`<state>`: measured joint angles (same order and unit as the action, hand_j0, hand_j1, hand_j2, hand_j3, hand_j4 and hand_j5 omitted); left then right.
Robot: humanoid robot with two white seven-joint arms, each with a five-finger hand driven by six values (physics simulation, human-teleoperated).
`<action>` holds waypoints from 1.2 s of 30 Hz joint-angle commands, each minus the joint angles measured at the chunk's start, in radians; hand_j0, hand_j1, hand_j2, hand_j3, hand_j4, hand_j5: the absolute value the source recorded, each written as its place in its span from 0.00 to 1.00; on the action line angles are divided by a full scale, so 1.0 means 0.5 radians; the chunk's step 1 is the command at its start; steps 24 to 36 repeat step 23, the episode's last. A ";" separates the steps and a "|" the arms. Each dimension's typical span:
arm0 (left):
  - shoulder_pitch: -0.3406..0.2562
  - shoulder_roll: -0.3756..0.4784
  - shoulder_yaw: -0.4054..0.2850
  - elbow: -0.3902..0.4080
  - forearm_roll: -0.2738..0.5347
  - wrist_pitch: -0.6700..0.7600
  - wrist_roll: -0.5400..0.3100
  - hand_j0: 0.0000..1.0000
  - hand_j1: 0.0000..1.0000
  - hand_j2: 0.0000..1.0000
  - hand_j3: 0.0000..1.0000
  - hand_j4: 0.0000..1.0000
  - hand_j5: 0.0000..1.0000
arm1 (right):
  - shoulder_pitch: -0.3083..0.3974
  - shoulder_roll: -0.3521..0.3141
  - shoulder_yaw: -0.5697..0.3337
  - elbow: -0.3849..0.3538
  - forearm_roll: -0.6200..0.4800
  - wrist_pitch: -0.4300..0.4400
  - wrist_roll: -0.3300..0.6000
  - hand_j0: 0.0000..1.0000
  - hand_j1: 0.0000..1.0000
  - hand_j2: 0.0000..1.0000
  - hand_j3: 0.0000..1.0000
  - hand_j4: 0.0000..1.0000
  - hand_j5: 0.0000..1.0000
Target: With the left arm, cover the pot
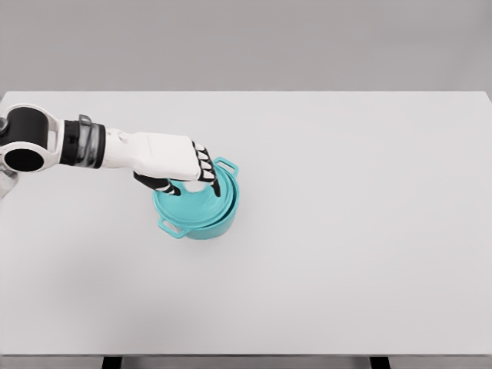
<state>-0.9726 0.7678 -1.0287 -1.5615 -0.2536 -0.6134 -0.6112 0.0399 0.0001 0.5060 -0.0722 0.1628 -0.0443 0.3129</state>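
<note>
Left hand: reaches in from the left — fingers curled around the lid's knob.
Lid: teal, directly under the fingers, sitting on the pot.
Pot: teal — on the white table.

I see the teal pot standing upright left of the table's middle, a loop handle at its upper right and another at its lower left. Its matching teal lid sits on top, with the knob partly hidden from me.
</note>
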 commanded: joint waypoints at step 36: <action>-0.003 0.262 0.100 0.745 0.366 0.005 0.001 1.00 1.00 1.00 1.00 1.00 1.00 | -0.003 0.000 0.000 0.000 0.000 0.000 0.000 1.00 1.00 1.00 1.00 1.00 1.00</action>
